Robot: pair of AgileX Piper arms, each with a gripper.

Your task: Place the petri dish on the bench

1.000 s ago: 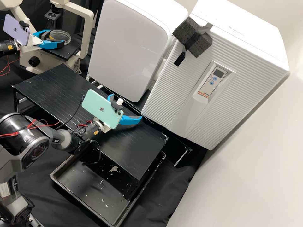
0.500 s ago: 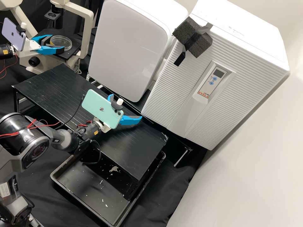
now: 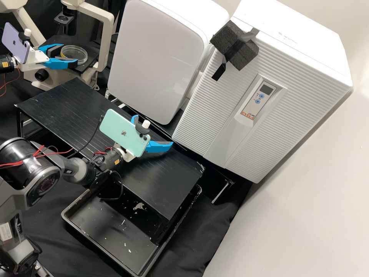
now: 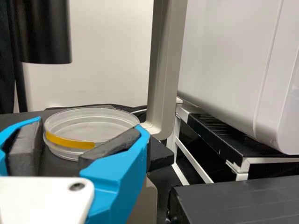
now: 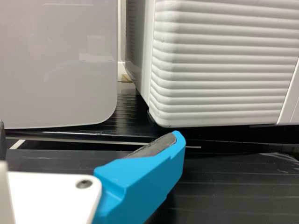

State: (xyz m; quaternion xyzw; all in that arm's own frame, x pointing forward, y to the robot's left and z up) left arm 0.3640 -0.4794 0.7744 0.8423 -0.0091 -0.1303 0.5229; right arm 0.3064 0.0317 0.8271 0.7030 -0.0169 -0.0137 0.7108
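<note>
My petri dish (image 3: 74, 55) is round and clear, and it's at the microscope (image 3: 108, 40), up by its flat black plate (image 3: 88, 63). I can't tell if the dish sits flat on the plate or just over it. In my left wrist view, a dark pad (image 4: 112, 148) hides some of its near side. A yellow strip (image 4: 70, 142) runs along the dish wall, but I can't make out if anything is in the dish. The left gripper (image 3: 70, 54) has its two blue fingers wide apart, with part of the dish between them. I can't tell if they touch it. The top of the microscope is cut off in my high view. Near me, the right gripper (image 3: 153, 130) is over the black bench (image 3: 65, 104), with its fingers apart and nothing between them. A green phone (image 3: 125, 132) hides part of one finger. The black tray (image 3: 92, 231) goes partly under the bench, so some of it is hidden. It has little white bits and a pale smear (image 3: 138, 207) in it.
</note>
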